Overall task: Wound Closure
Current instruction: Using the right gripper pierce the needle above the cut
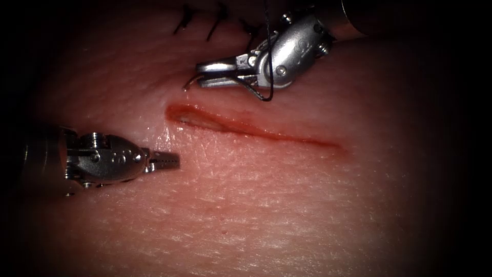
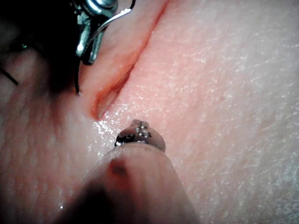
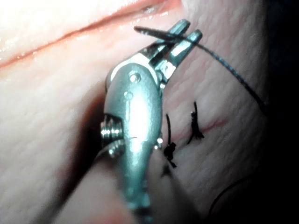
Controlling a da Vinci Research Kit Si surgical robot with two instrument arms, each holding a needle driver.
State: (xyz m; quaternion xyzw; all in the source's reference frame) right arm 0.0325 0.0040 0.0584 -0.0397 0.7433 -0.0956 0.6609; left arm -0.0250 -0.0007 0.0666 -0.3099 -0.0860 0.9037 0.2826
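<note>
The cut (image 1: 246, 128) runs across the tissue (image 1: 287, 205), open and red at its left end. Above that left end my right tool (image 1: 201, 74) is shut on the curved needle (image 1: 189, 83), which crosses its jaws. The needle's point reaches down to the tissue surface just beyond the cut's left end; whether it has entered I cannot tell. Dark thread (image 1: 267, 41) hangs past the tool's wrist. My left tool (image 1: 177, 161) lies below and left of the cut, shut and holding nothing. The left wrist view shows the needle (image 2: 77, 79) by the cut (image 2: 121, 79). The right wrist view shows the right tool (image 3: 184, 29).
Several earlier stitches (image 1: 215, 20) with short cut ends sit at the far top, behind the right tool, and also show in the right wrist view (image 3: 194, 126). Red fluid lines the cut's edges.
</note>
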